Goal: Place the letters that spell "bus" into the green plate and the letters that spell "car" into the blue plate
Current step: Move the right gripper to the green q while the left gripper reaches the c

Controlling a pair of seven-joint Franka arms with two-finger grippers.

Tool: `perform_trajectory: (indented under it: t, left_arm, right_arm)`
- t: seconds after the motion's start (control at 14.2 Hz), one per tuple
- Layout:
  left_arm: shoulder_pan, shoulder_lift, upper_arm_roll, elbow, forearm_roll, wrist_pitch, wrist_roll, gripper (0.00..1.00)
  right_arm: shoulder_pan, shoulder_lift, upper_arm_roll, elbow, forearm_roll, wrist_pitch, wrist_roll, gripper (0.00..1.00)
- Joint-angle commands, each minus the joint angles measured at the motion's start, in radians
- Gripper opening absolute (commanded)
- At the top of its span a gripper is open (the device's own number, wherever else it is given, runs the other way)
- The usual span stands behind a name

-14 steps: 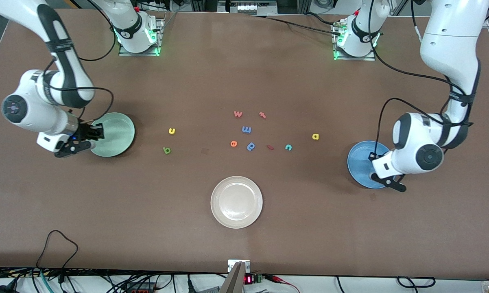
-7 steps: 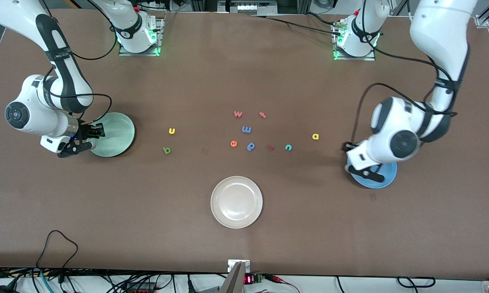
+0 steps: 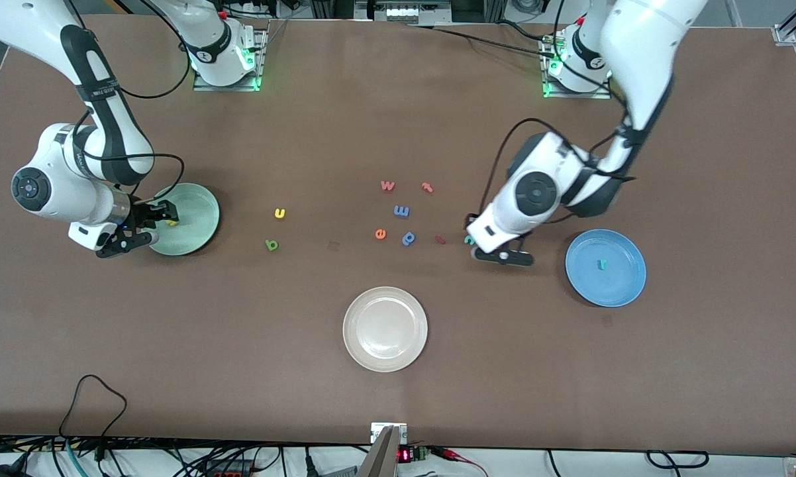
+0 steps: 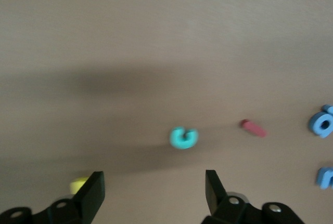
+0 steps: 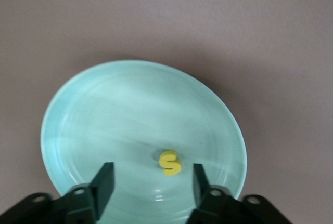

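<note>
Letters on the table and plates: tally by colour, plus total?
Yellow: 3 (u, s, a)
Teal: 2 (c, r)
Blue: 2 (m, p)
Pink-red: 3 (w, t-like letter, small piece)
Green: 1 (b)
Orange: 1 (e)
Total: 12

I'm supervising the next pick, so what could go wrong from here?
1. The left gripper is open over the teal "c"; the pink-red letter beside it might get nudged.
2. The yellow "a" sits by one of its fingers and could be knocked.
3. The right gripper, open over the green plate, could bump the yellow "s".
</note>
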Motion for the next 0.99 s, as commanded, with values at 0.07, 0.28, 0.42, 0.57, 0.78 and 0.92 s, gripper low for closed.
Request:
perform_trajectory:
  t: [0.07, 0.28, 0.42, 0.57, 0.78, 0.92]
  left_arm:
    - [-0.010, 0.069, 0.006, 0.016, 0.145, 0.060, -0.046, 0.75]
    - [-0.016, 0.100, 0.006, 0.027, 0.153, 0.078, -0.046, 0.74]
    - [-0.020, 0.105, 0.004, 0.025, 0.151, 0.109, -0.053, 0.74]
    - [-0.020, 0.105, 0.001, 0.025, 0.151, 0.110, -0.061, 0.72]
    - [-0.034, 0.120, 0.003, 0.025, 0.154, 0.112, -0.076, 0.46]
    - [-0.053, 0.120, 0.004, 0.025, 0.154, 0.112, -0.087, 0.42]
  right_arm:
    - [0.090, -0.010, 0.007, 0.062, 0.012, -0.009, 0.019, 1.00]
    - [0.191, -0.005, 0.007, 0.116, 0.013, -0.009, 0.046, 1.00]
    - [0.257, 0.001, 0.007, 0.142, 0.010, -0.009, 0.158, 1.00]
    - [0.311, 0.034, 0.006, 0.167, 0.003, -0.006, 0.174, 0.99]
    - [0.363, 0.085, 0.006, 0.219, 0.004, -0.006, 0.182, 0.89]
    - [0.388, 0.131, 0.006, 0.243, 0.007, 0.002, 0.197, 0.74]
